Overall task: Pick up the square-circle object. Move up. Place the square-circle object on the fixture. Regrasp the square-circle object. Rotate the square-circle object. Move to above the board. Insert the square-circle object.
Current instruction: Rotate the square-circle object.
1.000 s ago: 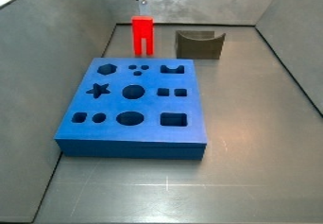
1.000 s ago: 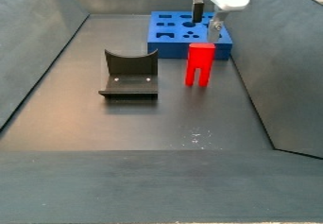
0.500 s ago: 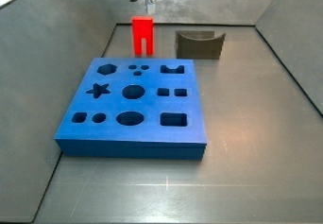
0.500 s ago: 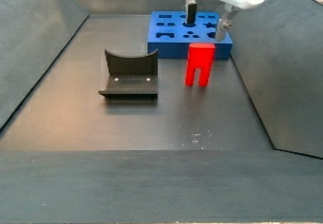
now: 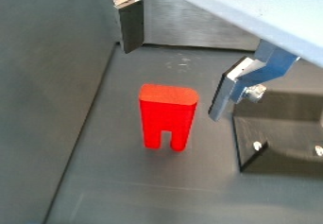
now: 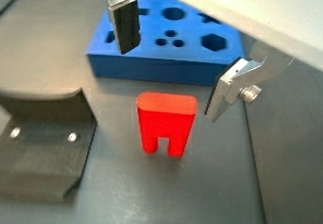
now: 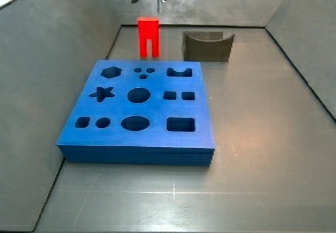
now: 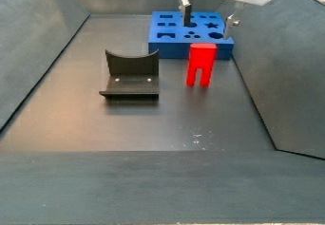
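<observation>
— Above the square-circle object [image 5: 167, 116], the pincer [image 6: 177, 53], fingers spread wide, gripping nothing. Silver plates with dark pads [image 6: 127, 27] seen in both wrist views.

— And the red piece?

— Standing upright on the dark floor [image 8: 165, 124], prongs down, just beside the board [image 7: 138, 111], free of both fingers. Near it, the fixture [image 8: 129, 75], apart from the piece.
</observation>
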Motion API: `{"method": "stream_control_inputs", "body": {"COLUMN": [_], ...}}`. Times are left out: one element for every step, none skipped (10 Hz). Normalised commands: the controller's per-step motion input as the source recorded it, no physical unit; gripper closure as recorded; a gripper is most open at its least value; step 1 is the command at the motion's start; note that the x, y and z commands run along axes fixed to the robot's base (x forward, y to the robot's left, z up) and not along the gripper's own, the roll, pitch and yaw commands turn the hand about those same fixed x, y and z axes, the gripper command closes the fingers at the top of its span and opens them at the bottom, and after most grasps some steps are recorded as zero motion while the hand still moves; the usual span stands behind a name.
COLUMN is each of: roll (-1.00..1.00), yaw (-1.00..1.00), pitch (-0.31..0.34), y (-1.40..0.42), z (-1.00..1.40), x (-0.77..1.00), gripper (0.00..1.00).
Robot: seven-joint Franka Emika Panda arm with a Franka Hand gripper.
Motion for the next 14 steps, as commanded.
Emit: {"method": "stream_control_inputs", "body": {"roll": [-0.02,-0.02,-0.02,-0.03,-0.03,-0.04,-0.05,-0.05,-0.05,-0.05,-0.05,-0.04,-0.02,0.01], "yaw": [1.00,1.00,1.00,1.00,1.00,1.00,1.00,0.69,0.45,0.29,0.19,0.11,0.08,0.06], "pitch": [0.016,0.017,0.020,0.022,0.027,0.030,0.039,0.039,0.039,0.038,0.038,0.025,-0.004,-0.015], "y": [0.00,0.00,0.00,0.00,0.00,0.00,0.00,0.00,0.00,0.00,0.00,0.00,0.01,0.00], "z": [-0.01,-0.01,-0.01,-0.01,-0.01,-0.01,-0.01,-0.01,-0.01,-0.01,-1.00,-1.00,-1.00,-1.00], "x": [0.02,0.02,0.02,0.02,0.02,0.02,0.02,0.02,0.02,0.02,0.00,0.01,0.03,0.04], "gripper": [0.00,0.00,0.00,0.00,0.00,0.00,0.00,0.00,0.00,0.00,0.00,0.00,0.00,0.00]}}
